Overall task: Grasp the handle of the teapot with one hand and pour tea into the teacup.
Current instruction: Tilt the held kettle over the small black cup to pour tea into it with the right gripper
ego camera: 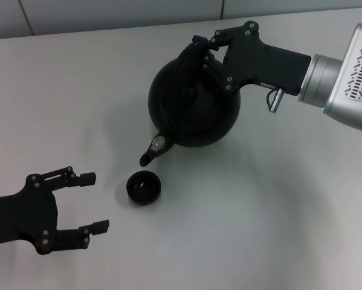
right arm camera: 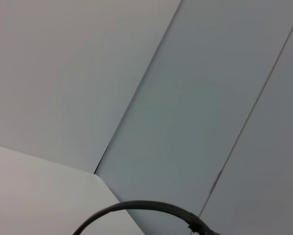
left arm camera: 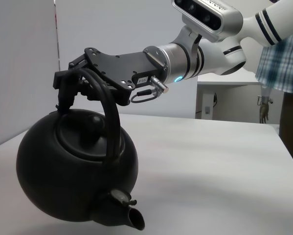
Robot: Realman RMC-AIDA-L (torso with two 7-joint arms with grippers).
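The matte black teapot hangs tilted over the white table, its short spout angled down just above and beside the teacup. My right gripper comes in from the right and is shut on the arched handle at its top. In the left wrist view the teapot and the right gripper show from the side, with the spout low. The small dark teacup stands upright on the table. My left gripper rests open at the lower left, left of the cup, holding nothing.
A tiled wall runs behind the table's far edge. In the left wrist view, a person in a plaid shirt and a white shelf stand beyond the table. The right wrist view shows the wall and a thin dark arc.
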